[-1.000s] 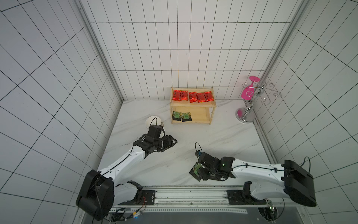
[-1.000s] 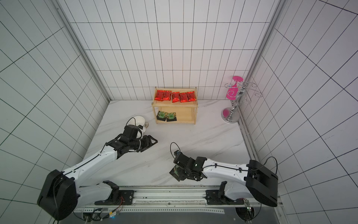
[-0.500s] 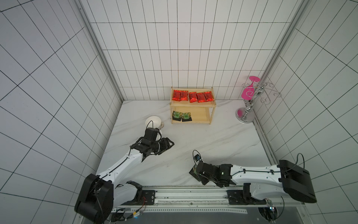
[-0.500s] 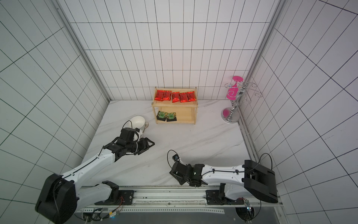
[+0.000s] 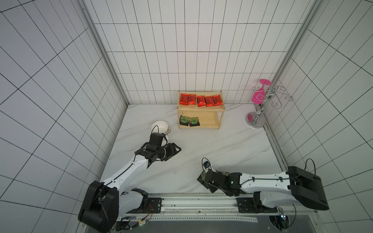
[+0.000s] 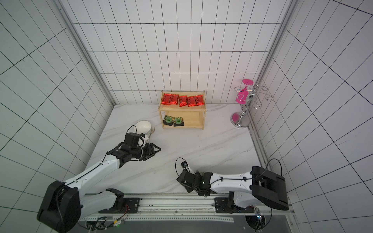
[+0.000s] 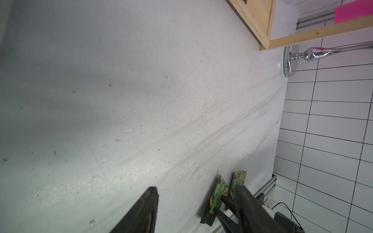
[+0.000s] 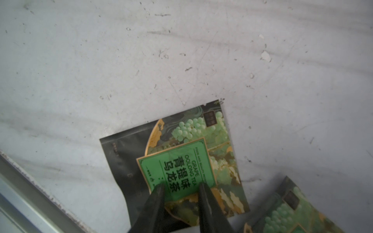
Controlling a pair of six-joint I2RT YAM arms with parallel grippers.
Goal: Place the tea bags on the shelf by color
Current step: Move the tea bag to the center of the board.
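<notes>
Right wrist view: sachet [image 8: 181, 161] lies flat under the right fingers [image 8: 154, 207].

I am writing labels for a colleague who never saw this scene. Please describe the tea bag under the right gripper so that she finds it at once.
At the near edge of the marble table, beside the metal rail, lie two dark square sachets. The wanted sachet has its green label between the fingertips of the right gripper; the other sachet lies beside it, clear of them.

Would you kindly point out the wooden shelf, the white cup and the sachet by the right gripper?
wooden shelf [image 5: 200, 109]: top view, upper front rim.
white cup [image 5: 159, 126]: top view, inner wall.
green-label sachet [image 8: 175, 161]: right wrist view, green label.
</notes>
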